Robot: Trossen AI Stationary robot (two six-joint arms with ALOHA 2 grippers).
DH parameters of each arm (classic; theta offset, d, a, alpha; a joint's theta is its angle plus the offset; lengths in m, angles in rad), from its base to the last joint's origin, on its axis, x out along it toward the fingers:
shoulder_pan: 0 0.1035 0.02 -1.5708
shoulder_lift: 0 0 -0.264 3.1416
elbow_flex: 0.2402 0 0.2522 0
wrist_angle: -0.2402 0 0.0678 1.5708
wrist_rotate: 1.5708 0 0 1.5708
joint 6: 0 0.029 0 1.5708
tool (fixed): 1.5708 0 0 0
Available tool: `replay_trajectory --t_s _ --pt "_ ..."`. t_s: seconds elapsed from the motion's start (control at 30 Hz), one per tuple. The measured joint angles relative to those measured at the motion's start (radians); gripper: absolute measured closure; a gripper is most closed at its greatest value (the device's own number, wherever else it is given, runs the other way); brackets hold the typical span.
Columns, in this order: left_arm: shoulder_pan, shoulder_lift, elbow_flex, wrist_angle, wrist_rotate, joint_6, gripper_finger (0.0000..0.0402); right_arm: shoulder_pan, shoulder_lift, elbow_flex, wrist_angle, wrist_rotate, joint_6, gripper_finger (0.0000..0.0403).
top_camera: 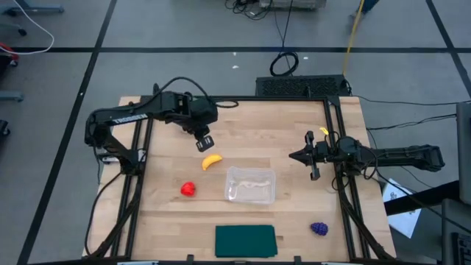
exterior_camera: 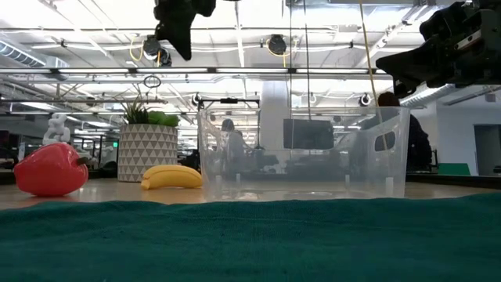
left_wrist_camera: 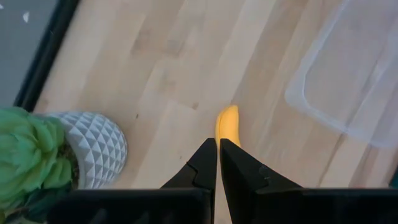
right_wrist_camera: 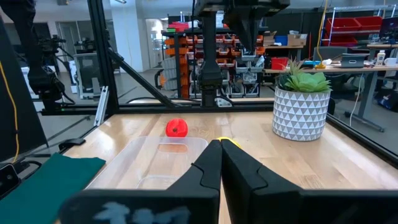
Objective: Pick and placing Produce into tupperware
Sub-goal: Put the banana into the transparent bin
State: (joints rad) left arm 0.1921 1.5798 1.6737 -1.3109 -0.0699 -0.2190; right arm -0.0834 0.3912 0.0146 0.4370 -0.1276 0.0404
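Observation:
The yellow banana [top_camera: 212, 161] lies on the table left of the clear tupperware [top_camera: 250, 184]; its tip shows past my left fingers in the left wrist view [left_wrist_camera: 227, 122]. The red round fruit [top_camera: 188, 189] lies nearer the front, and the purple grape bunch [top_camera: 319, 229] near the front right. The tupperware holds nothing. My left gripper [top_camera: 204, 141] is shut and empty, high above the table just behind the banana [exterior_camera: 172, 176], as the left wrist view [left_wrist_camera: 218, 144] shows. My right gripper [top_camera: 296, 156] is shut and empty, raised right of the tupperware and pointing left.
A green plant in a white patterned pot [left_wrist_camera: 74, 149] stands on the table close behind the banana, under my left arm; it also shows in the right wrist view [right_wrist_camera: 303, 106]. A dark green mat [top_camera: 245, 241] lies at the front edge. Black frame rails run along both table sides.

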Motion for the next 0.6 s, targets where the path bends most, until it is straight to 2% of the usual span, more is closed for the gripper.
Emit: replay_trajectory --t_s 0.47,0.6 --pt "0.0 0.022 0.001 -0.052 0.033 0.027 0.0376 0.0 0.002 0.0 0.004 0.001 -0.001 0.0403" --pt "0.009 0.022 0.001 -0.056 0.056 0.041 0.0396 0.0 0.002 0.0 0.006 0.001 -0.002 0.0403"
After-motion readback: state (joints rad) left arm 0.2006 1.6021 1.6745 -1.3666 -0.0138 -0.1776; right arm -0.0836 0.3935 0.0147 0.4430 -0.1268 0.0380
